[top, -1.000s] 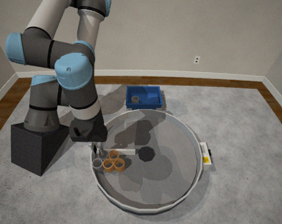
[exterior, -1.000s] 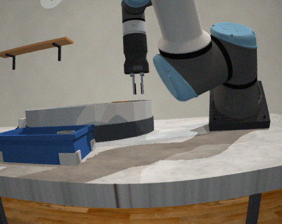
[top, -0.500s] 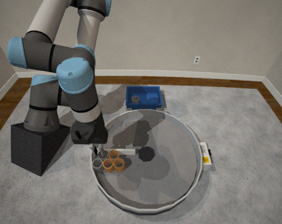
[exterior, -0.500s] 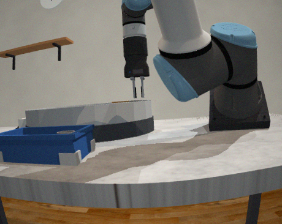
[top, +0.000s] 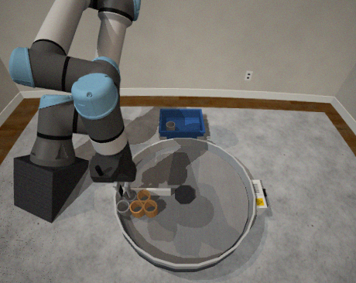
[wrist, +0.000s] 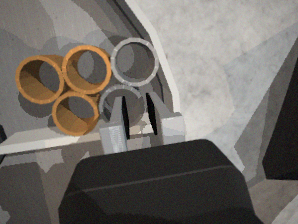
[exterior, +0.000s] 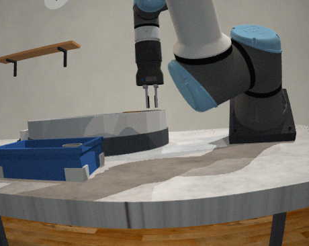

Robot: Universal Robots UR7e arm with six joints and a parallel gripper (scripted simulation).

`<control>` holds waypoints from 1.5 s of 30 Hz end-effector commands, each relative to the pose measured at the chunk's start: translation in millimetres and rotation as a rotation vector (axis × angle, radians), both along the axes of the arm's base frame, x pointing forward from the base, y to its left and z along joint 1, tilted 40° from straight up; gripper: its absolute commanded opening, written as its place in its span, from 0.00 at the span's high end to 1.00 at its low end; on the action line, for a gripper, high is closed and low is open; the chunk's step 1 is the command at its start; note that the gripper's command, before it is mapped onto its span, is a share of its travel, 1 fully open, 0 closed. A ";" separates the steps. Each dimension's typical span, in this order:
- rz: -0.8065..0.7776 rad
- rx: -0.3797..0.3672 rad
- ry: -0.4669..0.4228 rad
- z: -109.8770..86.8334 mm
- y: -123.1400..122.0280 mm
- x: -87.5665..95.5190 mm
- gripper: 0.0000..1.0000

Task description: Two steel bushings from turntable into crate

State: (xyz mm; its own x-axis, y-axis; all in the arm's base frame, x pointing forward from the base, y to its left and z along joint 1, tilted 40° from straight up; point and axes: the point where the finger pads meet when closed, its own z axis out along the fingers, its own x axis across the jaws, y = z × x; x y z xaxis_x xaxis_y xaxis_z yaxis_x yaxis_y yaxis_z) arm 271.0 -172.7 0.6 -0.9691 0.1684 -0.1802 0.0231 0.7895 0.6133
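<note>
On the turntable (top: 221, 216) (exterior: 68, 126) two grey steel bushings stand upright near the rim. One steel bushing (top: 118, 209) (wrist: 134, 40) is beside the wall; the other steel bushing (top: 135, 196) (wrist: 121, 87) touches it and is partly hidden by a finger in the wrist view. Three orange bushings, one (top: 137, 216) (wrist: 18, 80), another (top: 151, 215) (wrist: 86, 48) and a third (top: 144, 191) (wrist: 76, 133), cluster beside them. My gripper (top: 125, 192) (exterior: 152, 107) (wrist: 137, 107) is partly open and empty, fingers down above the second steel bushing. A grey bushing (top: 170, 128) (exterior: 72, 145) stands in the blue crate (top: 186, 134) (exterior: 31, 165).
A pale bar (top: 155, 191) (wrist: 30, 141) runs from the dark hub (top: 185, 194) towards the bushings, right behind the cluster. The turntable's raised rim surrounds them. The crate stands behind the turntable in the top view. A labelled box (top: 258, 193) sits outside the rim.
</note>
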 end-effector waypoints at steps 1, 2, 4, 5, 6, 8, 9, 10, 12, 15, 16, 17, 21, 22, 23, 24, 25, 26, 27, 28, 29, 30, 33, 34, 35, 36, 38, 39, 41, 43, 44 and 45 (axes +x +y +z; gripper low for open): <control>0.000 -0.001 0.000 -0.6 0.0 0.3 0.55; 0.000 -0.001 0.000 -1.3 0.6 0.5 0.55; 0.000 -0.001 0.000 -2.7 1.6 0.9 0.55; 0.000 -0.001 0.000 -3.4 2.2 1.1 0.55; 0.000 -0.001 0.000 -3.4 2.2 1.1 0.55; 0.000 -0.001 0.000 -3.4 2.2 1.1 0.55; 0.000 -0.001 0.000 -3.4 2.2 1.1 0.55; 0.000 -0.001 0.000 -3.4 2.2 1.1 0.55; 0.000 -0.001 0.000 -3.4 2.2 1.1 0.55; 0.000 -0.001 0.000 -3.4 2.2 1.1 0.55; 0.000 -0.001 0.000 -3.4 2.2 1.1 0.55; 0.000 -0.001 0.000 -3.4 2.2 1.1 0.55; 0.000 -0.001 0.000 -6.0 4.2 2.0 0.55; 0.000 -0.001 0.000 -6.7 4.7 2.2 0.55; 0.000 -0.001 0.000 -6.7 4.7 2.2 0.55; 0.000 -0.001 0.000 -6.7 4.7 2.2 0.55; 0.000 -0.001 0.000 -6.7 4.7 2.2 0.55; 0.000 -0.001 0.000 -6.7 4.7 2.2 0.55; 0.000 -0.001 0.000 -6.7 4.7 2.2 0.55; 0.000 -0.001 0.000 -6.7 4.7 2.2 0.55; 0.000 -0.001 0.000 -6.7 4.7 2.2 0.55; 0.000 -0.001 0.000 -6.7 4.7 2.2 0.55; 0.000 -0.001 0.000 -6.7 4.7 2.2 0.55; 0.000 -0.001 0.000 -6.7 4.7 2.2 0.55; 0.000 -0.001 0.000 -7.3 5.2 2.4 0.55; 0.000 -0.001 0.000 -8.0 5.7 2.6 0.55; 0.000 -0.001 0.000 -9.4 6.8 3.1 0.55; 0.000 -0.001 0.000 -10.1 7.3 3.3 0.55; 0.000 -0.001 0.000 -10.1 7.3 3.3 0.55; 0.000 -0.001 0.000 -10.1 7.3 3.3 0.55; 0.000 -0.001 0.000 -10.1 7.3 3.3 0.55; 0.000 -0.001 0.000 -10.1 7.3 3.3 0.55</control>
State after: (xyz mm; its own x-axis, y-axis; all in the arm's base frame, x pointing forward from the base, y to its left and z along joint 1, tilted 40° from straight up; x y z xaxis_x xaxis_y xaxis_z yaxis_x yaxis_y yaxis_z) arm 274.1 -165.2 -9.1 -0.9691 0.1683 -0.1801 0.0231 0.7894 0.6134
